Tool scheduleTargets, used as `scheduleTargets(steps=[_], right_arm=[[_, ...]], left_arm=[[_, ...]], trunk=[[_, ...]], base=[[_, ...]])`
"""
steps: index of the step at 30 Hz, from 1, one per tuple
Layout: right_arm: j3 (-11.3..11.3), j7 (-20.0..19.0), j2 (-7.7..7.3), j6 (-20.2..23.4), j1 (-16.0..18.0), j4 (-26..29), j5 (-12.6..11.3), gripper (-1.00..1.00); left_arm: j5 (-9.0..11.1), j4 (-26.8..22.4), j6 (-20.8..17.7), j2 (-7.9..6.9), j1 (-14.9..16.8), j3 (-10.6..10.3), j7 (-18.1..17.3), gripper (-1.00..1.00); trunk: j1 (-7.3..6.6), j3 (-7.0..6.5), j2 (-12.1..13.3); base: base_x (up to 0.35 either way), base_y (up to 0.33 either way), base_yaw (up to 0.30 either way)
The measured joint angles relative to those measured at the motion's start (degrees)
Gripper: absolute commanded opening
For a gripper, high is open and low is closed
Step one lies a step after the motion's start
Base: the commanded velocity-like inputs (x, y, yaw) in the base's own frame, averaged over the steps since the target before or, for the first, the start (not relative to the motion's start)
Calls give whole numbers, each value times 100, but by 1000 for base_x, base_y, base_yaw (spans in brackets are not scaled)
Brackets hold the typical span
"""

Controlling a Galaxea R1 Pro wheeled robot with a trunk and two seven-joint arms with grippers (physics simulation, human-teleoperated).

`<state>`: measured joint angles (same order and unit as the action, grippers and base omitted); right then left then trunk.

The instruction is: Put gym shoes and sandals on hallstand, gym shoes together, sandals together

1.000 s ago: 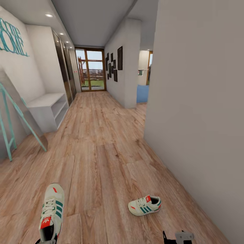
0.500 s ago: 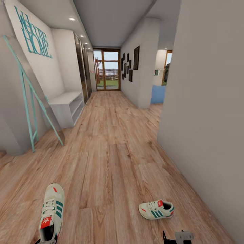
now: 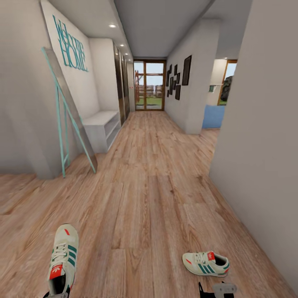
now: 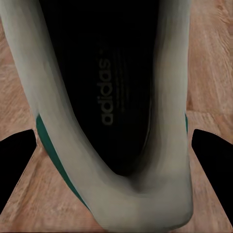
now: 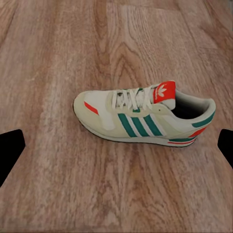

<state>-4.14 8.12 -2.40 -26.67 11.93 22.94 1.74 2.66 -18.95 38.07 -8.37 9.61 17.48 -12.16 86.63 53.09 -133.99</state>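
Corridor: wood-plank corridor floor (image 3: 140,198) runs toward a glazed door (image 3: 149,86), with pale walls on both sides.
Left gripper (image 4: 116,145): clamped on the heel of one gym shoe (image 3: 63,260); the wrist view looks straight down into its dark insole, a dark fingertip (image 4: 17,160) on each side of the collar.
Held shoe: sticks out ahead of the left gripper, toe forward, off the planks as far as I can judge.
Right gripper (image 3: 217,289): its tip shows at the bottom edge of the head view, fingers spread apart and holding nothing.
Second gym shoe (image 5: 144,115): lies on its sole just ahead of the right gripper, toe toward the left arm's side, heel opening toward the wall.
Hallstand (image 3: 101,129): well ahead of both grippers on the left-arm side, past a leaning teal-framed mirror (image 3: 68,111); its shelves look bare from here.
Sandals: none to report from these views.
Handling: the sneaker is probably light, with a soft upper that gives and a stiffer sole and heel counter; not fragile, unlikely to slip.
Where to grip: the heel collar, one finger on each side, as the left side has it; across the laced midfoot would likely squash and tilt.
Step in hand: likely lining up on the second shoe.
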Motion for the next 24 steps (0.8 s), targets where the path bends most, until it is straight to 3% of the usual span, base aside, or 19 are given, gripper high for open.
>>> scheduleTargets(steps=[24], right_arm=[[-8, -15, -1, 1, -2, 31, 10, 100]], left_arm=[[0, 2, 22, -3, 2, -3, 10, -100]], trunk=[[0, 5, 0]], base=[[2, -12, 14]])
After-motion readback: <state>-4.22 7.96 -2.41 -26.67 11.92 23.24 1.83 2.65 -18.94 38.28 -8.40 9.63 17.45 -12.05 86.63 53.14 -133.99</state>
